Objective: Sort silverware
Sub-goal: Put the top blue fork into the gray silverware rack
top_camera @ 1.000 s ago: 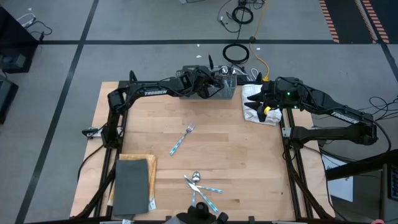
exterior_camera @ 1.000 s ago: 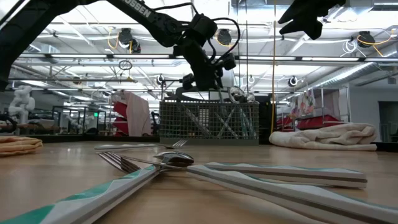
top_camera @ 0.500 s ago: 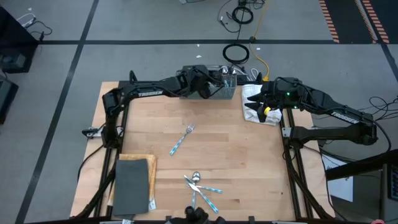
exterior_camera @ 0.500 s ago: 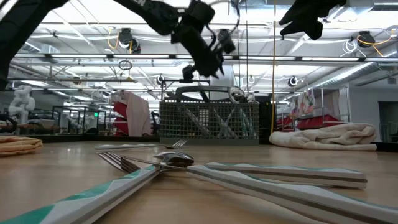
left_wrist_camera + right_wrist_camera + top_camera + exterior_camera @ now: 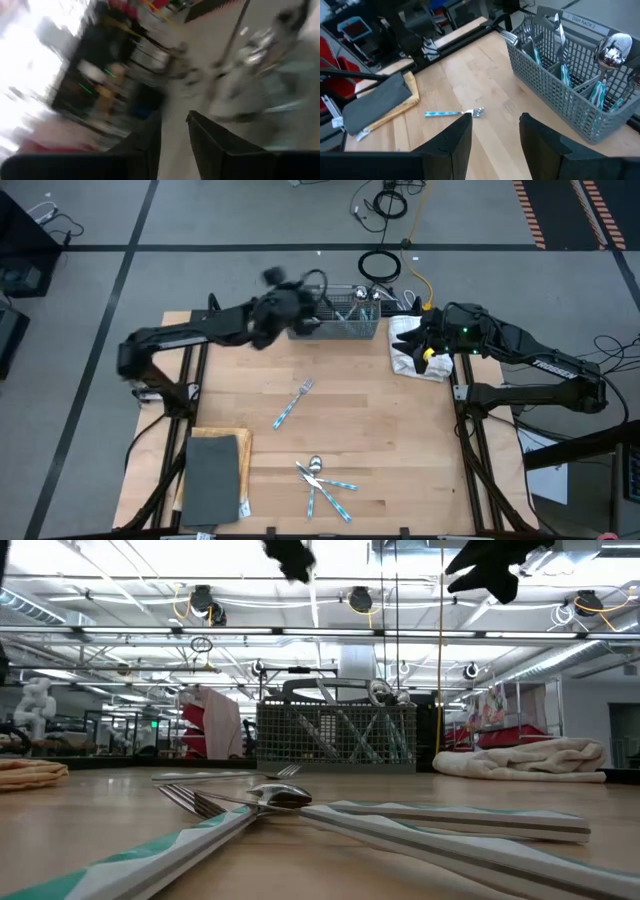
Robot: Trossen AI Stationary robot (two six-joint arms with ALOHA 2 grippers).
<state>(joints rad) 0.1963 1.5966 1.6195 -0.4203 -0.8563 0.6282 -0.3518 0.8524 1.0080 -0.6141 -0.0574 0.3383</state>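
Our left gripper (image 5: 312,283) hangs above the basket (image 5: 352,315); its jaws stand part open. Our right gripper (image 5: 408,341) waits over the towel (image 5: 404,363), jaws spread, empty.

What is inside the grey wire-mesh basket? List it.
Inside the basket stand pieces of silverware: a spoon, fork tines and blue handles behind the mesh. An exact count is not possible, since the mesh and dividers cover the lower parts.

The setting is an industrial robotics lab. Indicators: exposed ceiling trusses (image 5: 150,635) with overhead lights, a grey floor marked with black tape lines (image 5: 120,280), and loose cables (image 5: 380,265) beside the wooden counter (image 5: 380,430).
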